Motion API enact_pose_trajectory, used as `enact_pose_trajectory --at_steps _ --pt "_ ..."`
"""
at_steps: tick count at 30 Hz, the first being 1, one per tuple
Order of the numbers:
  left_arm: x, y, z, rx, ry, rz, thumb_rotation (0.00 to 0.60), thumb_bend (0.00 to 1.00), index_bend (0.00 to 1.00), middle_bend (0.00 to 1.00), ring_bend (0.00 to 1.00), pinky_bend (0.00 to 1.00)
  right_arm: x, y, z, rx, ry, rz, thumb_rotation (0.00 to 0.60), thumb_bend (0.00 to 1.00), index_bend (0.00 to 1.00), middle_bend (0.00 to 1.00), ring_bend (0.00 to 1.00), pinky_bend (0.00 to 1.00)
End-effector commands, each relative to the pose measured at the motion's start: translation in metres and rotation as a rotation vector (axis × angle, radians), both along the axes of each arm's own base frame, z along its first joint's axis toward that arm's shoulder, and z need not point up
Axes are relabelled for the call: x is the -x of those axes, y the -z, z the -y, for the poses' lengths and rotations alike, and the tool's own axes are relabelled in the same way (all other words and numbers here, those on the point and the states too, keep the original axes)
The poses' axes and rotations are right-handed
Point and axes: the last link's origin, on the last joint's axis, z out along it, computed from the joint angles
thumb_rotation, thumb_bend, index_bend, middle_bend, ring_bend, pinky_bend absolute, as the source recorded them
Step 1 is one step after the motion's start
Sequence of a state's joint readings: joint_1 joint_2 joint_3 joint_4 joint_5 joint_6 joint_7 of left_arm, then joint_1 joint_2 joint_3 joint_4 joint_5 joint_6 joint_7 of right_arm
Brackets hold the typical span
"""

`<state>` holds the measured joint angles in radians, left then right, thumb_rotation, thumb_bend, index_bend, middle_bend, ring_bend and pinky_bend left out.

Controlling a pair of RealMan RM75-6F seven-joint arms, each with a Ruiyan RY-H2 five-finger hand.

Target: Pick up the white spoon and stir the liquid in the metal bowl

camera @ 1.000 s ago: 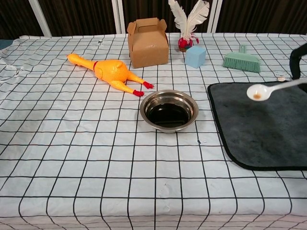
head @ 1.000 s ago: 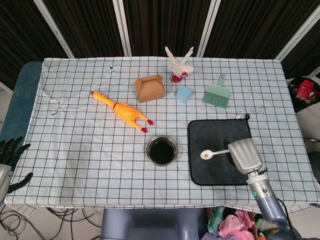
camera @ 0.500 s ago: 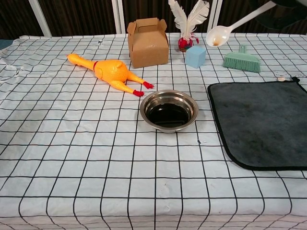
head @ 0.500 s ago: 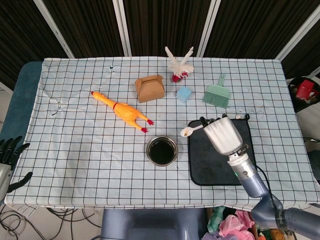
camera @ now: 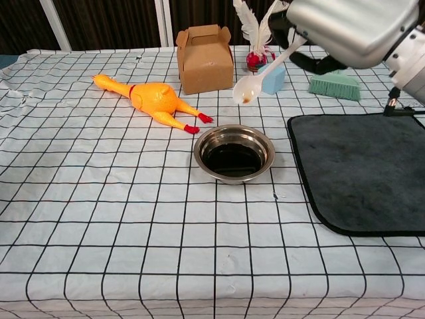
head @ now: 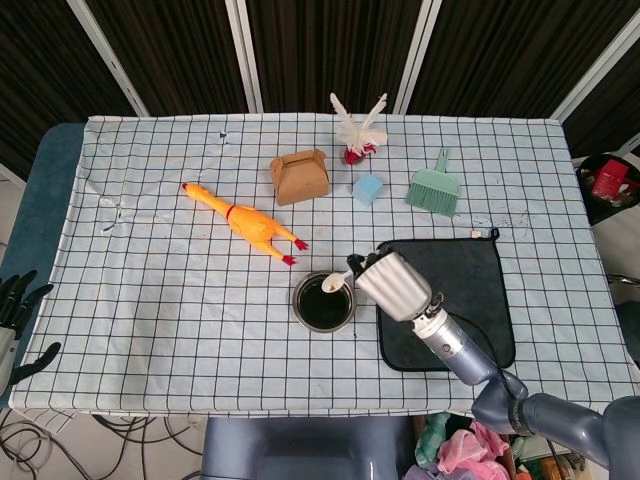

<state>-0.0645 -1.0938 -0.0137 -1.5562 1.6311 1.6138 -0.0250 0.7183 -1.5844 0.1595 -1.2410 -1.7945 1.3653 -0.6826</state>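
Observation:
My right hand (head: 395, 285) (camera: 345, 30) holds the white spoon (camera: 255, 81) by its handle, up in the air. The spoon's scoop (head: 332, 283) hangs above the metal bowl (head: 323, 302) (camera: 234, 153), which holds dark liquid and stands on the checked cloth just left of the dark mat. The scoop is well clear of the liquid in the chest view, with a small brown spot in it. My left hand (head: 15, 312) shows at the far left edge beside the table, fingers spread, holding nothing.
A dark mat (head: 470, 300) (camera: 372, 173) lies right of the bowl. A yellow rubber chicken (head: 245, 222), a cardboard box (head: 299, 176), a blue cube (head: 368, 188), a feather ornament (head: 357, 128) and a green brush (head: 434, 186) lie further back.
My right hand lifted the spoon off the mat, swung left, and now carries its scoop over the bowl. The left hand has barely shifted.

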Motion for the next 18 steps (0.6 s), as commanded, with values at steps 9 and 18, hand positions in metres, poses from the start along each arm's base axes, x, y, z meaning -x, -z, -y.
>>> enact_pose_trajectory --at_steps 9,18 --pt "0.0 0.0 0.0 0.006 -0.002 0.001 0.6 0.21 0.15 0.03 0.0 0.0 0.003 0.04 -0.011 0.015 -0.041 -0.076 0.6 0.38 0.64 0.9 1.0 0.98" --pt "0.001 -0.002 -0.001 -0.006 -0.006 0.004 0.6 0.21 0.15 0.03 0.0 0.0 0.008 0.058 -0.009 0.043 -0.059 -0.096 0.6 0.38 0.66 0.9 1.0 0.98"
